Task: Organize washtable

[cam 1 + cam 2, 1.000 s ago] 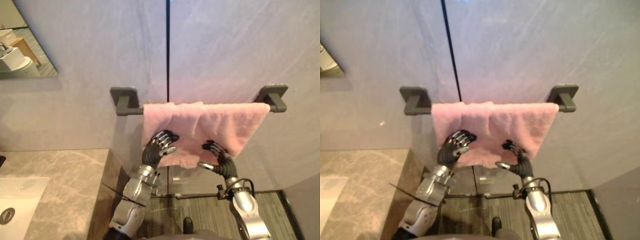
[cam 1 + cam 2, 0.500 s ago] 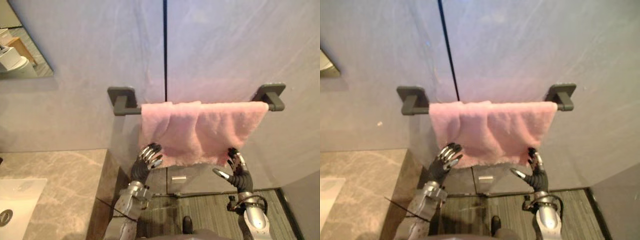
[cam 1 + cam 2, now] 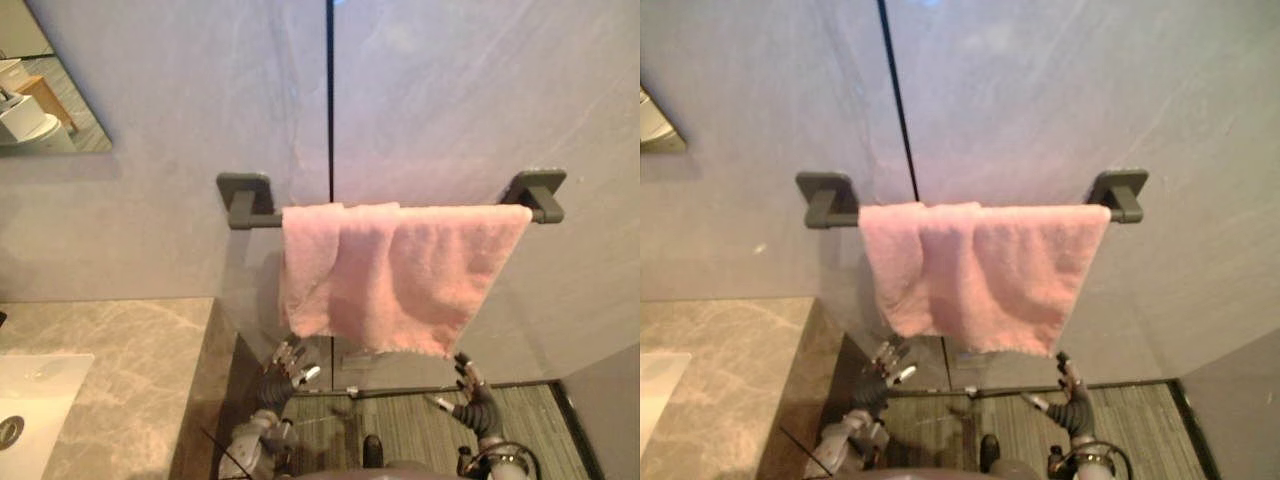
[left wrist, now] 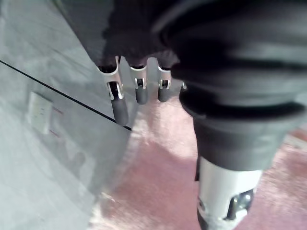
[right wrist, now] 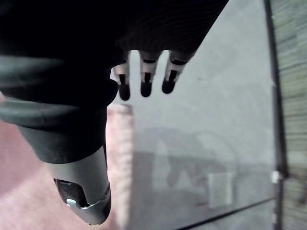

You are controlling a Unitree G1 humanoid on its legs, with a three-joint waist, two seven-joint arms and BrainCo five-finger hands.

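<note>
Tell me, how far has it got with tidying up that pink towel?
Done, it seems: the pink towel hangs spread over the dark rail, though its lower edge slants. In hand: nothing; the left hand and right hand sit open just below the towel, gripping nothing. Left: perhaps evening that edge; the counter is plainly in view.

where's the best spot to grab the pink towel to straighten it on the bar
Pinch the bottom hem of the pink towel, coming from below and in front: it hangs free, while the top is draped over the bar by the wall. Its left side is bunched, so probably start at that lower corner; the left robot hand hangs open just beneath.
</note>
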